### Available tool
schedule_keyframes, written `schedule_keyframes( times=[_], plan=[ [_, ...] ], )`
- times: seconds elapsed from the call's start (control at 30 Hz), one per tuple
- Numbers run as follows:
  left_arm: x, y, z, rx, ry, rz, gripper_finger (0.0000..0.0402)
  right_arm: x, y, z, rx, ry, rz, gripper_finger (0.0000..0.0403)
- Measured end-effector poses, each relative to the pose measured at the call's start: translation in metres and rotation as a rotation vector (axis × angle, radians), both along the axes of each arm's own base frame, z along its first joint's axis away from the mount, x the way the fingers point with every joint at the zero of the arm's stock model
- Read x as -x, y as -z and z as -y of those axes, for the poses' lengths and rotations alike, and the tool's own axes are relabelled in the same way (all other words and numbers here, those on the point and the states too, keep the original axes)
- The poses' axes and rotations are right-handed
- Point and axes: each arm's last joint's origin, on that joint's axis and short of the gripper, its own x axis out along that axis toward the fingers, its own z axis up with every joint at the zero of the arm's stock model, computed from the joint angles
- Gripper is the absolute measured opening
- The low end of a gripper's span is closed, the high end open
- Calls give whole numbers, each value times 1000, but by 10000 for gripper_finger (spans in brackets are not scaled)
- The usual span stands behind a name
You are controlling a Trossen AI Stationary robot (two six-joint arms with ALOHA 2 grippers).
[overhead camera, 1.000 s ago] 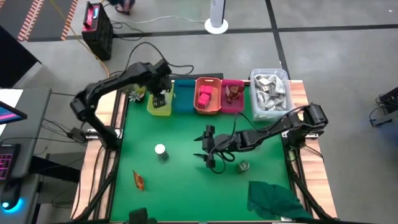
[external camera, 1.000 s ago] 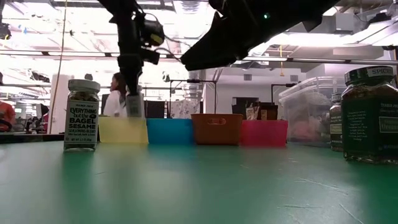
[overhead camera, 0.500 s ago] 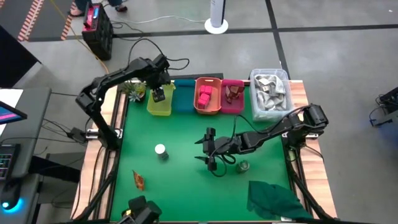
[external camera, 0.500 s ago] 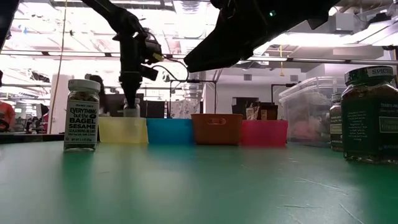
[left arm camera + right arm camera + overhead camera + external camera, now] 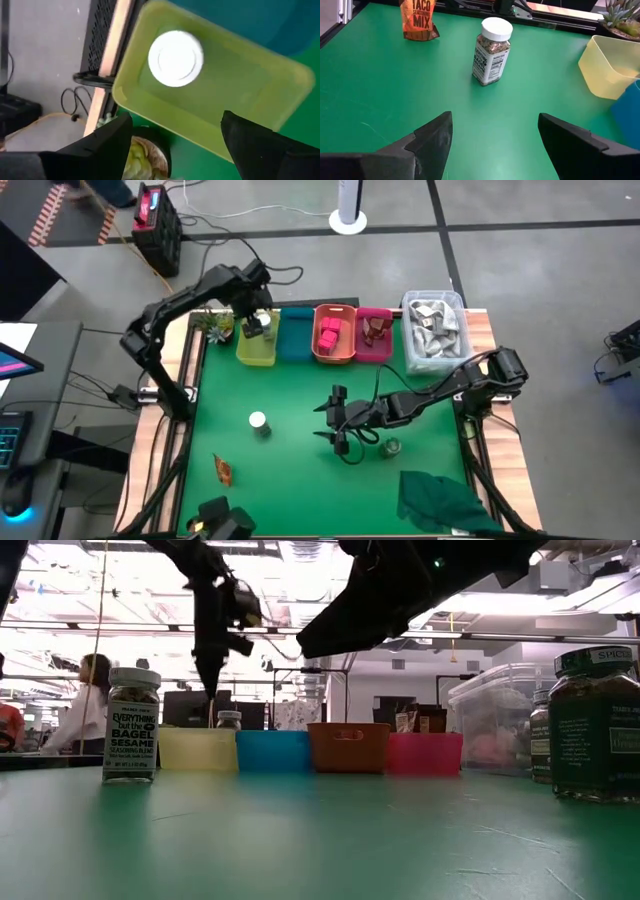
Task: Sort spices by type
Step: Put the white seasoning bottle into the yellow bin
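In the low view, the green jar (image 5: 597,723) at right is cut off by the frame edge; the yellow bin (image 5: 198,750) hides all but a jar's cap (image 5: 229,719).

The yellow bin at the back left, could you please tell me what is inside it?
One white-capped jar stands upright in the yellow bin, below the open left pincer. The floor under the jar is hidden.

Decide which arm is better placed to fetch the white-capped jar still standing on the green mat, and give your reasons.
Probably the right. Its open gripper hangs over mid-table, with the white-capped jar ahead of its fingers. The left gripper, also open, is up over the yellow bin, farther from that jar.
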Motion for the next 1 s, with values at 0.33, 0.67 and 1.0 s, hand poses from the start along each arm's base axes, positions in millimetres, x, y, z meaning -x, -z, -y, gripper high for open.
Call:
schedule_keyframes(
  times=[0.33, 0.67, 1.0],
  plan=[
    [-15, -59, 124, 31, 93, 180, 292, 3, 6, 9, 63, 81, -68, 321],
    [-10, -29, 239, 197, 4, 294, 293, 8, 14, 14, 119, 179, -152, 321],
    [-16, 3, 288, 170, -38, 403, 293, 7, 12, 16, 91, 209, -127, 321]
  ],
)
